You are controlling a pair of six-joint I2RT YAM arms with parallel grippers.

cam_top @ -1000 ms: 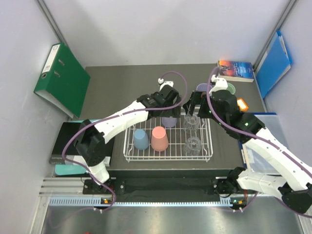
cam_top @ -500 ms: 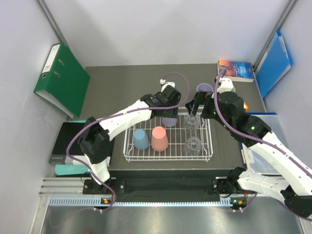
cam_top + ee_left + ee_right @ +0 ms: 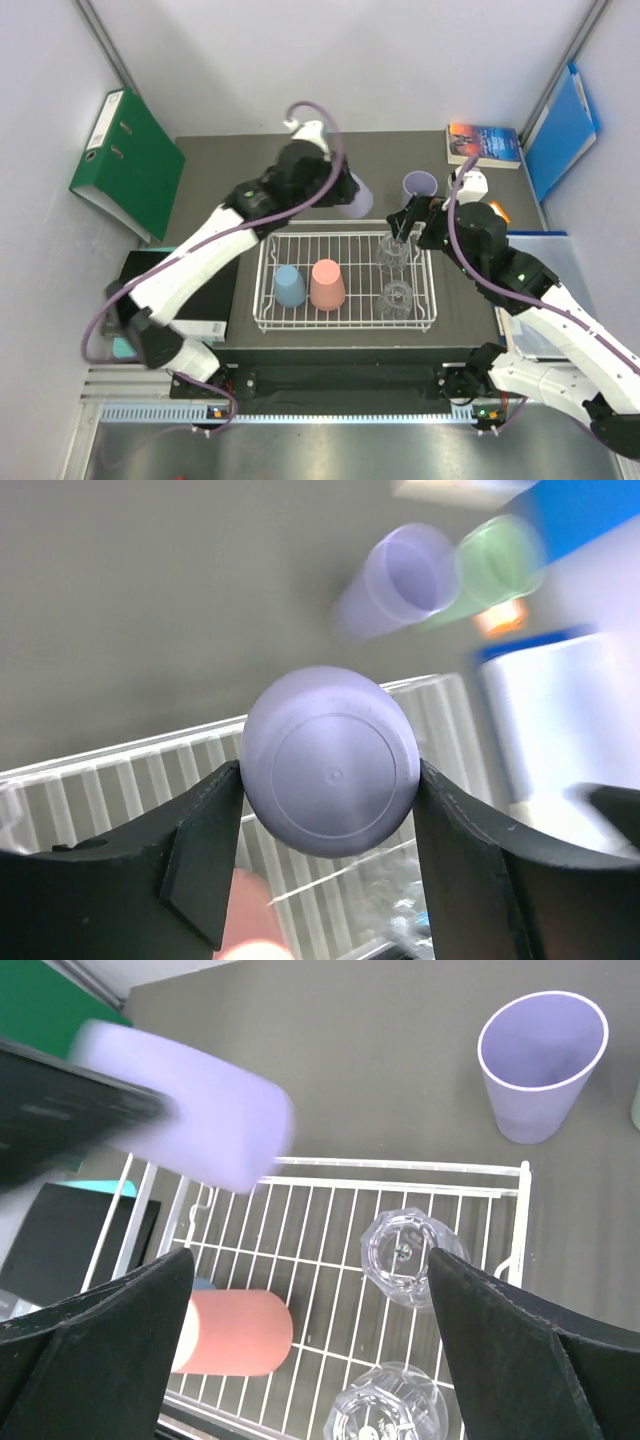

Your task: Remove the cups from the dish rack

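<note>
**A:** Cups aside for a moment: what do they sit on, and what sort of room is it?

**B:** A dark grey counter (image 3: pixel 210 160), boxed in by plain white walls. A green binder (image 3: pixel 125 160) leans at the left wall and a blue folder (image 3: pixel 562 130) at the right. A book (image 3: pixel 484 143) lies at the far right corner. The dish rack (image 3: pixel 340 326), made of white wire, sits at the near middle of the counter.

**A:** Now count the cups.

**B:** Seven. Four are in the rack. One blue cup (image 3: pixel 289 285) and one pink cup (image 3: pixel 327 284) are side by side on the left. On the right are two clear ones, the far glass (image 3: pixel 392 250) and the near glass (image 3: pixel 397 296). The standing lilac cup (image 3: pixel 421 186) is upright on the counter, beyond the rack's far right corner. One green cup (image 3: pixel 495 565) is just beside it, blurred in the left wrist view. The held lilac cup (image 3: pixel 330 770) is in the air.

**A:** Held how?

**B:** The left fingers (image 3: pixel 205 850) are partway closed and press on its two sides. They hold it above the rack's far rim, its base toward the wrist camera. The right fingers (image 3: pixel 530 1360) are spread wide with nothing between them, hanging over the glasses' end of the rack.
</note>
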